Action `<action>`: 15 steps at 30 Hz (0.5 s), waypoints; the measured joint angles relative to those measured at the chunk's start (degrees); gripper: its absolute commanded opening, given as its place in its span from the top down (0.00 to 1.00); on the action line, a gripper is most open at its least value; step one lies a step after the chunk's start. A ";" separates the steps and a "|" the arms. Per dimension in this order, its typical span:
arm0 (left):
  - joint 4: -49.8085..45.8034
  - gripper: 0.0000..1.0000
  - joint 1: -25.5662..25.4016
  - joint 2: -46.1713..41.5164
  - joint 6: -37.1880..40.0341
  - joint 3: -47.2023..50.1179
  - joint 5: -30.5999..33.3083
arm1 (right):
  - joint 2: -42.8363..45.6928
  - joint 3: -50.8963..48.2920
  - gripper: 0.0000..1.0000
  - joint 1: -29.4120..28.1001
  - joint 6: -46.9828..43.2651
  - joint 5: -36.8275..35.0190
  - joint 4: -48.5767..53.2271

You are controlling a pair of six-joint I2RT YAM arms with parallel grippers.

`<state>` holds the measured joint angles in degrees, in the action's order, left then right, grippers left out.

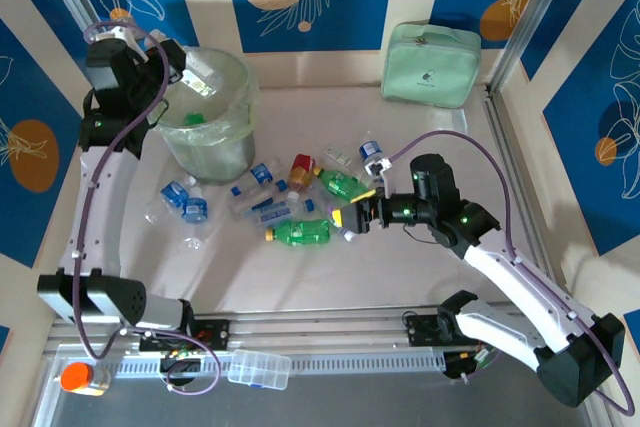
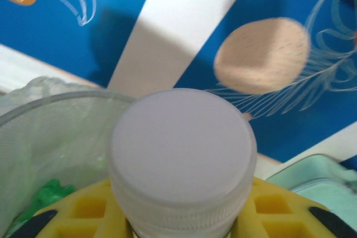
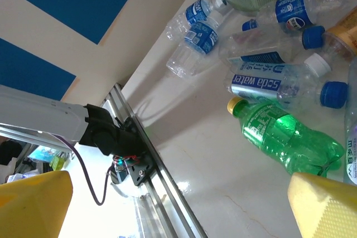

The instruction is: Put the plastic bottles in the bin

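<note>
Holding the left gripper (image 1: 188, 69) high over the bin (image 1: 218, 152), near its back-left rim. I read its jaws as clamped on a clear bottle (image 1: 203, 79). On the left wrist camera the white cap (image 2: 181, 149) faces me end-on, seated between the yellow fingers (image 2: 83, 210). The bin's bag-lined wall (image 2: 50, 132) sits just below and to the left, with something green lying inside it.

Right gripper (image 1: 352, 215) is well above the table (image 1: 400, 277), at the right edge of the scattered pile. Its jaws stand wide apart and grip nothing. The right wrist camera shows both yellow fingertips (image 3: 326, 204) at the frame's corners. A green bottle (image 3: 284, 137) with a yellow cap lies on its side just ahead of them.

The loose bottles (image 1: 262, 197) lie flat on the table between the bin and the right gripper. Most are clear with blue caps and blue labels; one has a red label.

A mint-green pouch (image 1: 430, 65) leans at the back wall, well apart from the pile. A flat clear box (image 1: 258, 369) rests on the near rail.
</note>
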<state>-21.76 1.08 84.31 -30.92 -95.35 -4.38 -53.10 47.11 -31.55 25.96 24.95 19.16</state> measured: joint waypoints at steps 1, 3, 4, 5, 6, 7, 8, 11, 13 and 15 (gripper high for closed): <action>-0.52 0.78 0.39 0.98 0.33 -0.02 -0.11 | 0.00 0.00 0.01 -0.04 -0.02 -0.15 0.04; -1.92 0.78 1.07 3.15 1.05 -0.02 -0.98 | 0.00 0.00 0.01 -0.22 -0.02 -0.44 0.17; -2.38 0.78 1.25 3.98 1.22 0.00 -1.57 | 0.00 0.00 0.01 -0.24 -0.02 -0.61 0.22; -2.86 0.77 1.42 4.90 1.27 0.00 -2.36 | -0.02 -0.02 0.01 -0.35 -0.02 -0.70 0.22; -3.34 0.76 1.53 5.84 1.25 0.04 -3.32 | -0.04 -0.04 0.01 -0.39 -0.02 -0.81 0.20; -3.63 0.74 1.55 6.54 1.14 0.07 -4.13 | -0.07 -0.15 0.01 -0.52 -0.02 -0.85 0.17; -3.85 0.73 1.66 7.34 0.76 0.09 -5.27 | -0.09 -0.37 0.01 -0.68 -0.02 -1.01 0.09; -3.93 0.74 2.16 9.79 -0.81 0.26 -9.22 | -0.74 -1.07 0.01 -1.38 0.00 -1.25 0.02; -3.58 0.75 2.58 11.50 -1.97 0.83 -11.02 | -1.38 -1.18 0.01 -1.97 -0.02 -1.70 0.15; -2.49 0.75 3.02 13.18 -3.32 1.81 -12.28 | -1.81 -1.18 0.01 -2.86 -0.04 -2.32 0.20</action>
<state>-24.25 4.10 97.49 -34.24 -93.54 -16.67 -54.92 45.93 -34.41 25.91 22.63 19.35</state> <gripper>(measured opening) 0.356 0.990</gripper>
